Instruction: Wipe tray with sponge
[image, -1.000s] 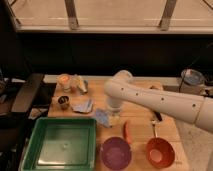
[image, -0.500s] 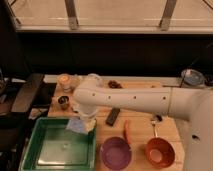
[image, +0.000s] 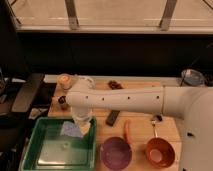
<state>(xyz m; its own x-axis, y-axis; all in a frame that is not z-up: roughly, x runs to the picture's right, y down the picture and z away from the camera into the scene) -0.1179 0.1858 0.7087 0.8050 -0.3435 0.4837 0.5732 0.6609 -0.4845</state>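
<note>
The green tray (image: 36, 150) lies at the front left of the wooden table. My white arm reaches in from the right and bends down at its wrist over the tray's far right corner. The gripper (image: 80, 125) hangs there, shut on the light-blue sponge (image: 70, 130). The sponge is over the tray's floor just inside the far rim; I cannot tell how high it is or whether it touches. The fingers are mostly hidden by the wrist and the sponge.
A purple bowl (image: 116, 152) and an orange bowl (image: 160, 152) stand right of the tray. A black bar (image: 113, 117), an orange stick (image: 127, 131) and a spoon (image: 155, 124) lie mid-table. A cup (image: 64, 80) and a small dark jar (image: 62, 101) stand behind the tray.
The arm has swung left from the middle of the table, carrying the sponge, and is now over the tray's far right corner.
</note>
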